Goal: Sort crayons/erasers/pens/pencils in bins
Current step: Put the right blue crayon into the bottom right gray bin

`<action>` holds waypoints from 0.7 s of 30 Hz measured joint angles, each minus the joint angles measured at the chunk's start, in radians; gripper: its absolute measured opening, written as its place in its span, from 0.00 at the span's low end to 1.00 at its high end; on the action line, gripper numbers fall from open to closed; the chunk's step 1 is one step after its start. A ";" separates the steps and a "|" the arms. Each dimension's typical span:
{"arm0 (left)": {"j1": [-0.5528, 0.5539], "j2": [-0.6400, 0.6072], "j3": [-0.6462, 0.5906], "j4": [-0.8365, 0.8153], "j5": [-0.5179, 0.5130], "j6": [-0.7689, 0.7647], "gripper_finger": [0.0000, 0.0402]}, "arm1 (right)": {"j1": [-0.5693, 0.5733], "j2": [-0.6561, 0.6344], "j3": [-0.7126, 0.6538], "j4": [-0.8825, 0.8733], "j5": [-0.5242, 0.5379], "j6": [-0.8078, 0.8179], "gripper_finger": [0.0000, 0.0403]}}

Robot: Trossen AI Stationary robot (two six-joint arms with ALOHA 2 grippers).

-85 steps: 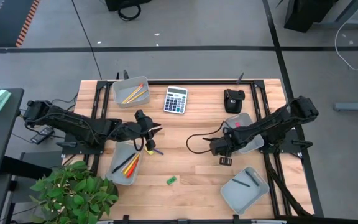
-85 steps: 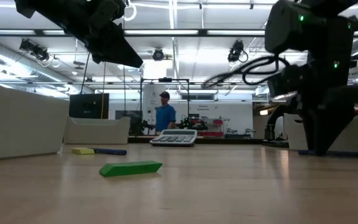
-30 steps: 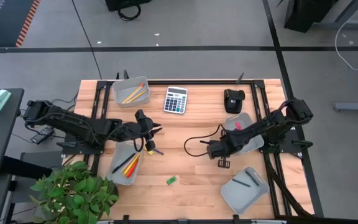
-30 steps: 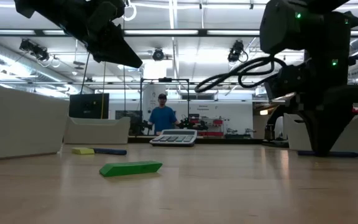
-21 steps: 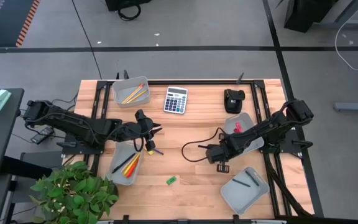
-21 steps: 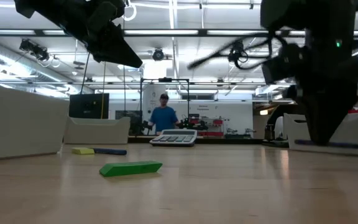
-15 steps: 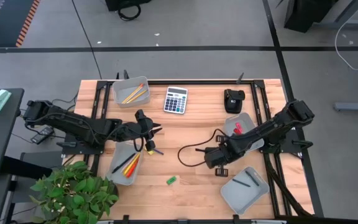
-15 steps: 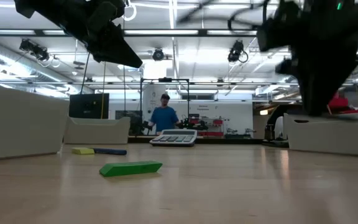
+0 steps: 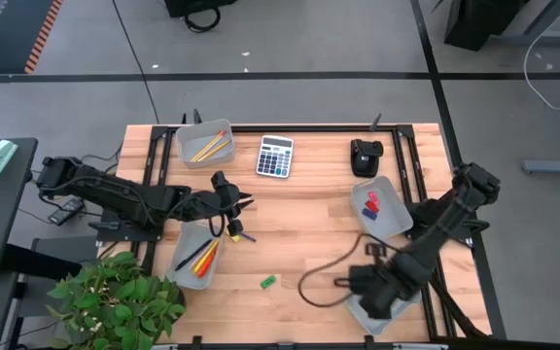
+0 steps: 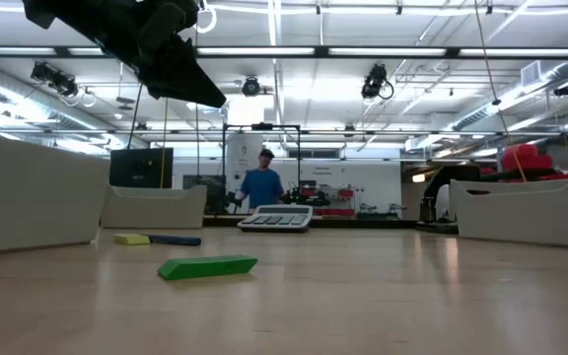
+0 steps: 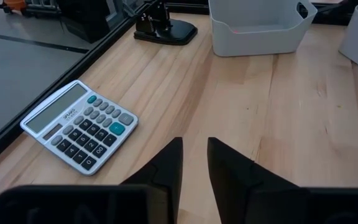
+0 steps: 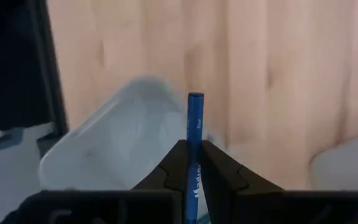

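My right gripper (image 9: 369,282) hangs over the near-right grey bin (image 9: 389,309) and is shut on a blue pen (image 12: 195,118). That bin also shows in the right wrist view (image 12: 114,146). My left gripper (image 9: 244,201) waits above the table's left middle, slightly open and empty (image 11: 194,163). A green eraser (image 9: 268,281) lies flat on the table, and it also shows in the low view (image 10: 208,266). A yellow piece (image 10: 131,239) and a dark pen (image 10: 174,240) lie side by side beside the near-left bin (image 9: 195,255). My right gripper pinches the blue pen between its two fingers (image 12: 179,163). The pen lies along the fingers, and its free end (image 12: 195,98) sticks out past the fingertips. The fingers point almost straight down. The pen is lifted clear, over the bin's rim.
The far-left bin (image 9: 205,144) holds pencils. The right bin (image 9: 379,206) holds red and blue erasers. A calculator (image 9: 274,156) and a black device (image 9: 365,156) stand at the far edge. A person (image 10: 260,182) stands in the room behind.
My right gripper has shut on the pen and gone from the table's right middle toward the near edge and the right, to above the near-right bin. It has left the low view.
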 joint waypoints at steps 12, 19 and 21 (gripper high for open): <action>0.000 0.000 0.000 0.000 0.000 0.003 0.20 | 0.172 0.000 -0.165 -0.002 -0.015 0.264 0.11; 0.000 0.000 0.000 0.000 0.000 0.002 0.21 | 0.158 0.000 -0.162 0.003 -0.026 0.266 0.18; 0.000 0.000 0.000 -0.001 0.000 0.002 0.21 | 0.154 0.000 -0.162 0.004 -0.026 0.266 0.19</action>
